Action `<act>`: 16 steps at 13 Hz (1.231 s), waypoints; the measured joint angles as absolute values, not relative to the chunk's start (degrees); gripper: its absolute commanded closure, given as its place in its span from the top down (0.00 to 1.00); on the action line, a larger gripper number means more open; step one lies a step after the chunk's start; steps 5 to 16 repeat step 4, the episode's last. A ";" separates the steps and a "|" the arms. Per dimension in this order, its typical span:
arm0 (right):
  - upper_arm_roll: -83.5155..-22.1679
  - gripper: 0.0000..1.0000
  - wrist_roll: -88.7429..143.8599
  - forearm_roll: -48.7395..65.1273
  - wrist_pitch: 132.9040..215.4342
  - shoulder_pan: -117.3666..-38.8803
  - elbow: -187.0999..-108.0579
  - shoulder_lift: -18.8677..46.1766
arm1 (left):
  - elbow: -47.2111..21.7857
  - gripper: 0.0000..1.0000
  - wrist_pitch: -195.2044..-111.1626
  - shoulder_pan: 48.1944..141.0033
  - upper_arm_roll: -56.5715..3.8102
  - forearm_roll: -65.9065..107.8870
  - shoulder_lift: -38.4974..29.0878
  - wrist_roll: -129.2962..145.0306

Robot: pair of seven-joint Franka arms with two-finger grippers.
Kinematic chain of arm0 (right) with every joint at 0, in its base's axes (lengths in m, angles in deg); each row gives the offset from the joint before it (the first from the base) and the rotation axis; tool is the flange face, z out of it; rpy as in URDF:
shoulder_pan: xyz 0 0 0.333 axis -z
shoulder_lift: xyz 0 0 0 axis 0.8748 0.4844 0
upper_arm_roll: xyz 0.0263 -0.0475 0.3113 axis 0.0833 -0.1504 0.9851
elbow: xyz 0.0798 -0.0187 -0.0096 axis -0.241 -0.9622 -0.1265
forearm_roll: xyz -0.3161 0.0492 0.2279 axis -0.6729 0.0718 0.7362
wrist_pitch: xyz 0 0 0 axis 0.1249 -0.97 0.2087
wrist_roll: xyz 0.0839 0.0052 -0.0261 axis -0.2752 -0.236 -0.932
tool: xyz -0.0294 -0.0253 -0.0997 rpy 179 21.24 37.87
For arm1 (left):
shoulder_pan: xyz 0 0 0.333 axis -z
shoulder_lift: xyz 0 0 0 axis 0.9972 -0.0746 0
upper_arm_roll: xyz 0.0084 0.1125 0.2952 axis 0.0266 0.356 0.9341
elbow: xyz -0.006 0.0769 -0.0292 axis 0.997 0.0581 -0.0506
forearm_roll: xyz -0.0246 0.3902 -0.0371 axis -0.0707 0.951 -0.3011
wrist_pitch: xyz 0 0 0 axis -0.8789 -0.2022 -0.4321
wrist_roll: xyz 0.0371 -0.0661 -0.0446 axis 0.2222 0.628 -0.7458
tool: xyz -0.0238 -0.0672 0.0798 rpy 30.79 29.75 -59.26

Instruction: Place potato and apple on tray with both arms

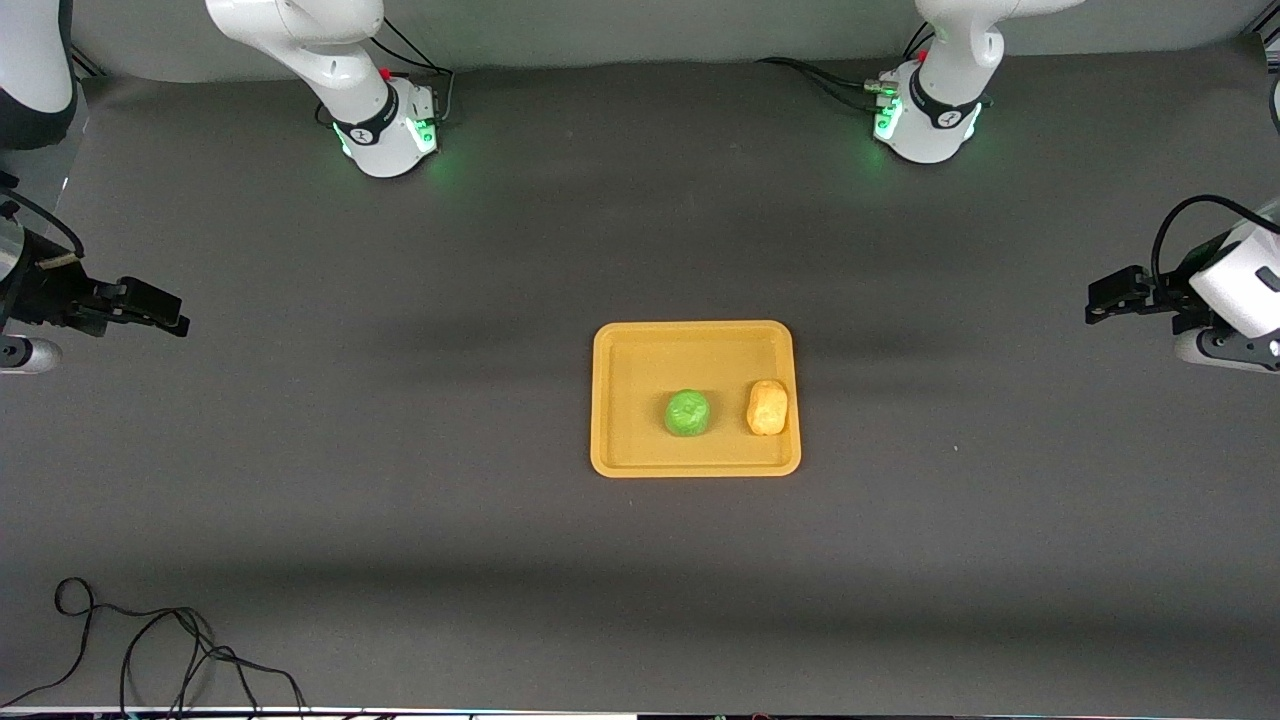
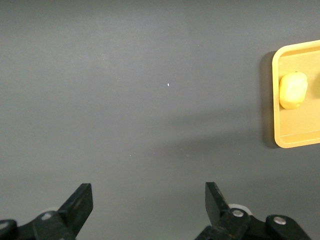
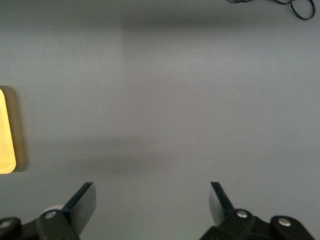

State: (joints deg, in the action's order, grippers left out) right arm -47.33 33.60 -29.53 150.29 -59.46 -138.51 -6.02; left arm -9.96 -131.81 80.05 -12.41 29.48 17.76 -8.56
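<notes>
The orange-yellow tray (image 1: pixel 640 345) lies in the middle of the table. The green apple (image 1: pixel 687 413) and the yellow-tan potato (image 1: pixel 767 407) both rest in it, the potato toward the left arm's end. My left gripper (image 1: pixel 1093 300) hangs open and empty over bare table at the left arm's end; its wrist view shows its own fingers spread (image 2: pixel 148 192), the tray's edge (image 2: pixel 278 140) and the potato (image 2: pixel 293 90). My right gripper (image 1: pixel 180 318) hangs open and empty over bare table at the right arm's end; its wrist view (image 3: pixel 151 191) shows a sliver of the tray (image 3: pixel 5 145).
A loose black cable (image 1: pixel 150 650) lies near the table's front edge at the right arm's end; it also shows in the right wrist view (image 3: pixel 295 6). The two arm bases (image 1: pixel 385 130) (image 1: pixel 925 125) stand at the table's back edge.
</notes>
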 measured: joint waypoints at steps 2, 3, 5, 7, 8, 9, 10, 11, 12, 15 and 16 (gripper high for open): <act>-47.31 1.00 33.60 -29.54 150.29 -59.60 -138.37 -6.16 | -9.96 1.00 -131.97 80.06 -12.45 29.48 17.75 -8.56; -47.31 1.00 33.60 -29.53 150.29 -59.67 -138.28 -6.24 | -9.96 1.00 -132.09 80.08 -12.48 29.48 17.73 -8.56; -47.31 1.00 33.60 -29.53 150.28 -59.70 -138.23 -6.28 | -9.96 1.00 -132.21 80.11 -12.52 29.48 17.72 -8.56; -47.31 1.00 33.60 -29.53 150.28 -59.70 -138.23 -6.28 | -9.96 1.00 -132.21 80.11 -12.52 29.48 17.72 -8.56; -47.31 1.00 33.60 -29.53 150.28 -59.70 -138.23 -6.28 | -9.96 1.00 -132.21 80.11 -12.52 29.48 17.72 -8.56; -47.31 1.00 33.60 -29.53 150.28 -59.70 -138.23 -6.28 | -9.96 1.00 -132.21 80.11 -12.52 29.48 17.72 -8.56; -47.31 1.00 33.60 -29.53 150.28 -59.70 -138.23 -6.28 | -9.96 1.00 -132.21 80.11 -12.52 29.48 17.72 -8.56; -47.31 1.00 33.60 -29.53 150.28 -59.70 -138.23 -6.28 | -9.96 1.00 -132.21 80.11 -12.52 29.48 17.72 -8.56; -47.31 1.00 33.60 -29.53 150.28 -59.70 -138.23 -6.28 | -9.96 1.00 -132.21 80.11 -12.52 29.48 17.72 -8.56; -47.31 1.00 33.60 -29.53 150.28 -59.70 -138.23 -6.28 | -9.96 1.00 -132.21 80.11 -12.52 29.48 17.72 -8.56; -47.31 1.00 33.60 -29.53 150.28 -59.70 -138.23 -6.28 | -9.96 1.00 -132.21 80.11 -12.52 29.48 17.72 -8.56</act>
